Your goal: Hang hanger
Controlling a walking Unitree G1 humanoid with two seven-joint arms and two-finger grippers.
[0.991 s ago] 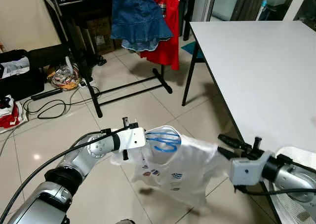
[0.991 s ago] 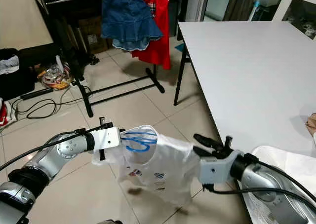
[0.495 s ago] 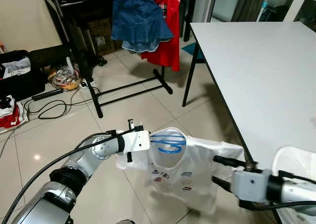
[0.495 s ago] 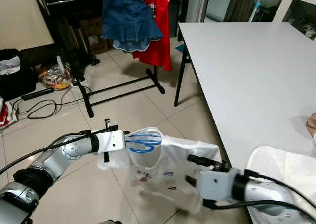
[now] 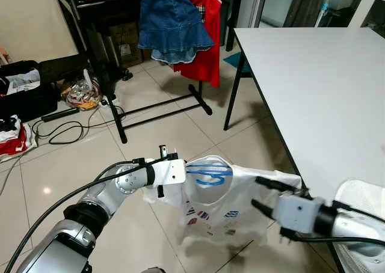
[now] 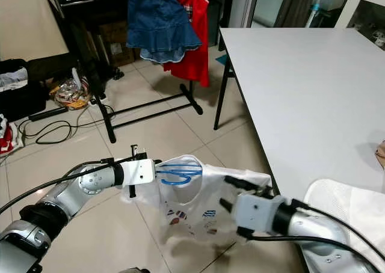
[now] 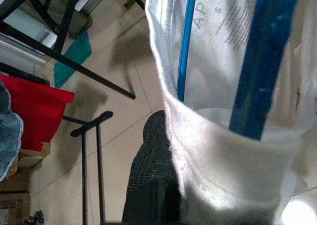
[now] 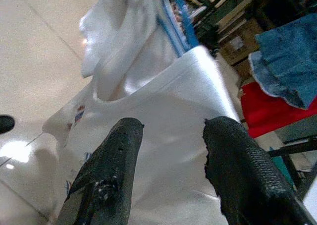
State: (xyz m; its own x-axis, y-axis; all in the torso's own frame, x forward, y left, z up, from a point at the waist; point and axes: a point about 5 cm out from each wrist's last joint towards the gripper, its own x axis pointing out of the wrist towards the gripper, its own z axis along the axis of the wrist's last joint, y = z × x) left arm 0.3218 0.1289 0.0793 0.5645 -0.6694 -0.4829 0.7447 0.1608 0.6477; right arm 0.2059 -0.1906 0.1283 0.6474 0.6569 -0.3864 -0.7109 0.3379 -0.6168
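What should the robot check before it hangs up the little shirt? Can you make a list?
1. Left gripper holding the shirt: ok, pinched at the collar.
2. Blue hanger inside the shirt: ok.
3. Right gripper open: ok, beside the shirt's shoulder.
4. Shirt off the floor: ok.
5. Rack in reach: not ok, it stands farther off.
6. Free spot on the rack's rail: cannot tell.

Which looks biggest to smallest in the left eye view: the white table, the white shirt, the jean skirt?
1. white table, biggest.
2. white shirt.
3. jean skirt, smallest, though it hangs farther from the camera, so its true size is unsure.
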